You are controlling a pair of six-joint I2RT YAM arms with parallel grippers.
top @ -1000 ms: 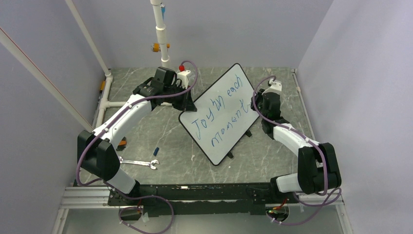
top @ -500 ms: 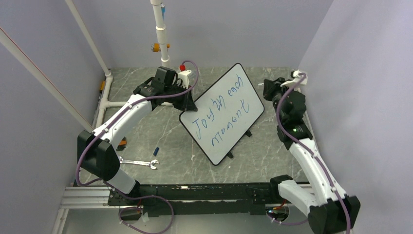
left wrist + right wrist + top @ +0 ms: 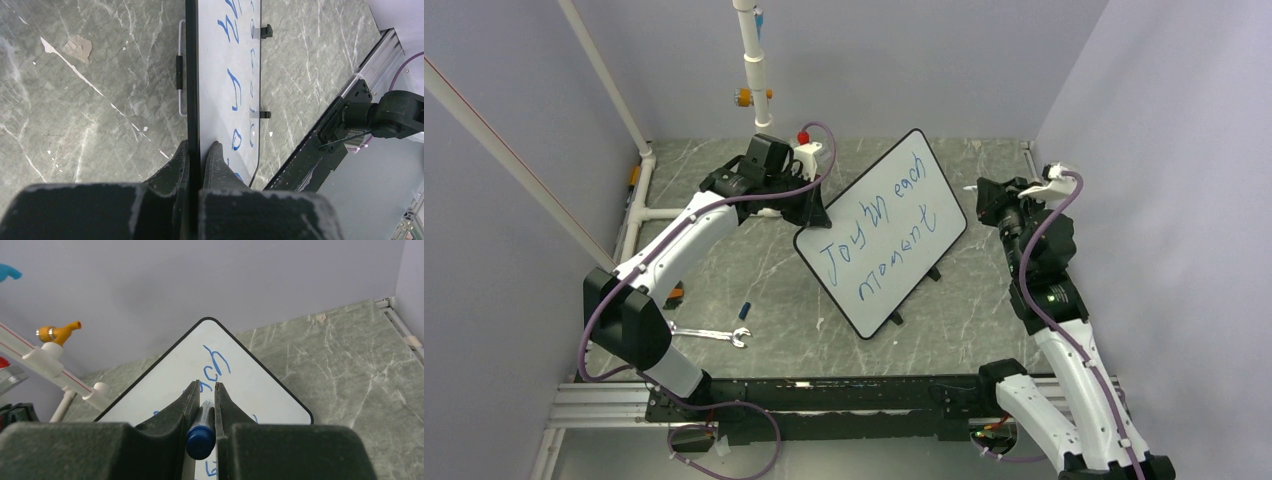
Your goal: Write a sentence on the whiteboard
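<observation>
Whiteboard (image 3: pixel 907 165) stands tilted on the tabletop (image 3: pixel 754 280), its blue sentence (image 3: pixel 876 238) reading "Joy in each moment". The left claw (image 3: pixel 200 150) is clamped on its edge; the right claw (image 3: pixel 205 386), apart from it, grips a blue marker (image 3: pixel 200 440).

One whiteboard (image 3: pixel 921 160), two lines of blue writing (image 3: pixel 879 245), one blue marker (image 3: pixel 200 438), one wrench (image 3: pixel 709 333)

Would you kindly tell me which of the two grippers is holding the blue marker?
The right gripper: it is shut on the blue marker, whereas the left gripper clamps the edge of the whiteboard.
</observation>
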